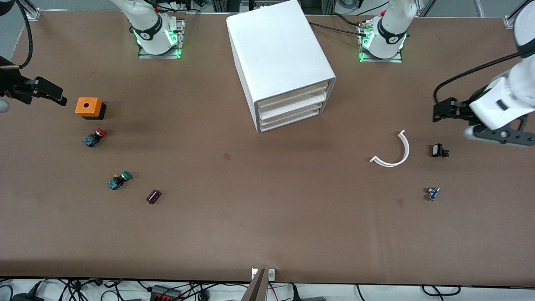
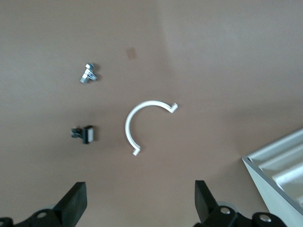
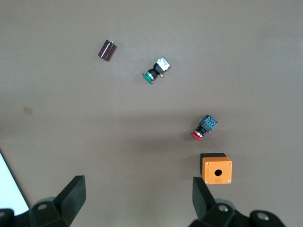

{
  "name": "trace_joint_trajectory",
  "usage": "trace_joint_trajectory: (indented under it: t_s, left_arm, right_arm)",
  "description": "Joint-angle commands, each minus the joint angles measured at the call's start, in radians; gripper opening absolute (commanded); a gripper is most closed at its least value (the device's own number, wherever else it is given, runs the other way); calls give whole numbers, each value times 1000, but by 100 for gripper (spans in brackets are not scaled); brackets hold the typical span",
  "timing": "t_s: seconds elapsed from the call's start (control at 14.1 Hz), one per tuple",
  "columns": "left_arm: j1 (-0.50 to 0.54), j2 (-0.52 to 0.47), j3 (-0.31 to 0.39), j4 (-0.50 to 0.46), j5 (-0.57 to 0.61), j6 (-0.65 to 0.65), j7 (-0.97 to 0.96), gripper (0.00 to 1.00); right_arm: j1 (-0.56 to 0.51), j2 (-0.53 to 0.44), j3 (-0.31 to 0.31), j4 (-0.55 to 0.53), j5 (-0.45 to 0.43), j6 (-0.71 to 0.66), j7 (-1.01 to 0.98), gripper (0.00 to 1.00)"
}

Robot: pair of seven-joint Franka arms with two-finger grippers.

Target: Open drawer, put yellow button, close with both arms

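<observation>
The white cabinet [image 1: 276,46] stands at the table's middle near the arms' bases. Its top drawer [image 1: 292,93] sits flush and closed above the lower drawers. The yellow button shows in the front and right wrist views. My left gripper [image 1: 437,111] is open and empty, up in the air over the left arm's end of the table; in the left wrist view [image 2: 140,203] only bare table lies between its fingers. My right gripper [image 1: 56,94] is open and empty, over the right arm's end beside the yellow button; it also shows in the right wrist view [image 3: 138,198].
A red-capped button [image 1: 94,137], a green-capped button [image 1: 119,180] and a dark cylinder [image 1: 153,196] lie near the right arm's end. A white curved strip [image 1: 395,152], a small black part [image 1: 439,151] and a small metal part [image 1: 432,193] lie near the left arm's end.
</observation>
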Motion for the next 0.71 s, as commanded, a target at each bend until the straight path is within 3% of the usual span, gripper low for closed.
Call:
trace_joint_trajectory:
  t_s: [0.0, 0.64]
  left_arm:
    - [-55, -153, 64, -227, -20, 219, 23, 100]
    - [-104, -186, 93, -234, -8, 155, 72, 100]
  right_arm:
    - [0, -18, 3, -23, -14, 14, -6, 100]
    - [0, -26, 3, -29, -15, 18, -41, 100]
